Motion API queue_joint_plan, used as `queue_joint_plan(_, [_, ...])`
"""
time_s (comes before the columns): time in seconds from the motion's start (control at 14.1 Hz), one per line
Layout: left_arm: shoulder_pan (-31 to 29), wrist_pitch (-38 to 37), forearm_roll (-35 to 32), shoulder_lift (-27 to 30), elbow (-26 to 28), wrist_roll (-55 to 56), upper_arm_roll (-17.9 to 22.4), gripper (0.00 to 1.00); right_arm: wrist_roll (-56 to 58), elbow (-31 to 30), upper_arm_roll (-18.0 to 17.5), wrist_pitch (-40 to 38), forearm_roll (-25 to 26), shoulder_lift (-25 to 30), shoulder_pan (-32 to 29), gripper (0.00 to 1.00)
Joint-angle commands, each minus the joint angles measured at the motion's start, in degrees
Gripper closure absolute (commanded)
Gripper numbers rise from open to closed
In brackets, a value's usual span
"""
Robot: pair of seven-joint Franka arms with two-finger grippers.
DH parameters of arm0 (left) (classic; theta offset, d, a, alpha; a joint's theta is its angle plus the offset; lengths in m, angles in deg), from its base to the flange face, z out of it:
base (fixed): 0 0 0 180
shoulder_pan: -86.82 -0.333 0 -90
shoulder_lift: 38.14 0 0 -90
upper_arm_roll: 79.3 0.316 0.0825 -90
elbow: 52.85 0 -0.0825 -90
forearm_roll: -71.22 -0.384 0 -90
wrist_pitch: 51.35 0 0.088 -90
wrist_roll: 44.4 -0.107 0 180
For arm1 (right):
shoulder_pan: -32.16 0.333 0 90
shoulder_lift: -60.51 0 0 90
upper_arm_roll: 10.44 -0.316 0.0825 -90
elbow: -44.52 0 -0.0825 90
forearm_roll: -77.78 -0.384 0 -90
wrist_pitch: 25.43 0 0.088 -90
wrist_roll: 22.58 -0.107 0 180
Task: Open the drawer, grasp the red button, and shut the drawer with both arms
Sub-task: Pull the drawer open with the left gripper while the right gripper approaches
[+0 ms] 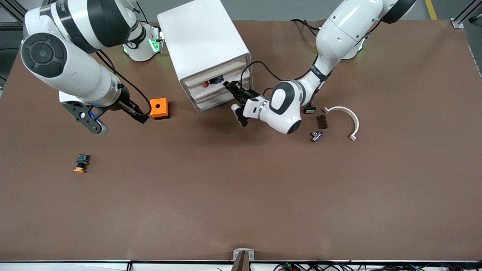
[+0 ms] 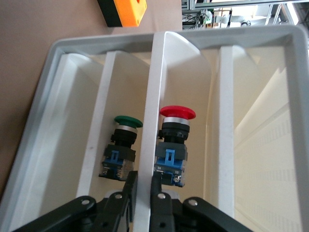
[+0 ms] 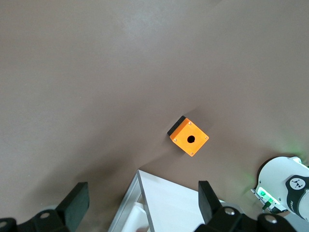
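Observation:
The drawer (image 2: 53,111) stands a little way out of the white cabinet (image 1: 199,34). In it lies the button (image 2: 176,137) with its red cap, seen too from the front (image 1: 207,83). A green-capped one (image 2: 123,145) lies in the compartment beside it. My left gripper (image 2: 145,180) (image 1: 230,86) is at the drawer's front, shut on the white upright rib (image 2: 157,96) between those two compartments. My right gripper (image 1: 116,119) (image 3: 142,200) hangs open over the table beside the orange cube (image 1: 159,108), holding nothing.
An orange-yellow-capped button (image 1: 80,164) lies nearer the front camera at the right arm's end. A white curved piece (image 1: 350,112) and small dark parts (image 1: 322,121) (image 1: 316,135) lie by the left arm. A white boxy thing (image 1: 67,98) under the right arm is part of its hand.

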Motion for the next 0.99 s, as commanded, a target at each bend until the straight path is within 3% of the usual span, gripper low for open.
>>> queue_joint_plan(0.0, [-2.30,-4.55,-0.67,-1.96,-4.71,2.61,0.73,1.00,-4.12,0.42,0.26,0.00,-1.30,0.46,2.03,0.00])
queue_joint_plan(0.35, [-6.96,-10.36,-5.23,-3.55,-9.81,4.45,1.79,1.00,-17.73,0.42,0.26,4.04,-3.33,0.46,9.32,0.00])
queue_joint_plan(0.57, [-9.59,-10.98,-6.21,-3.64,-9.99,4.37,1.79,1.00,-26.26,0.25,0.26,6.93,-3.33,0.28,14.59,0.00])
queue_joint_plan(0.92, [-12.42,-13.71,-8.58,-6.01,-13.86,4.19,1.79,1.00,-37.52,-0.28,0.26,13.08,-3.33,-4.01,20.75,0.00])
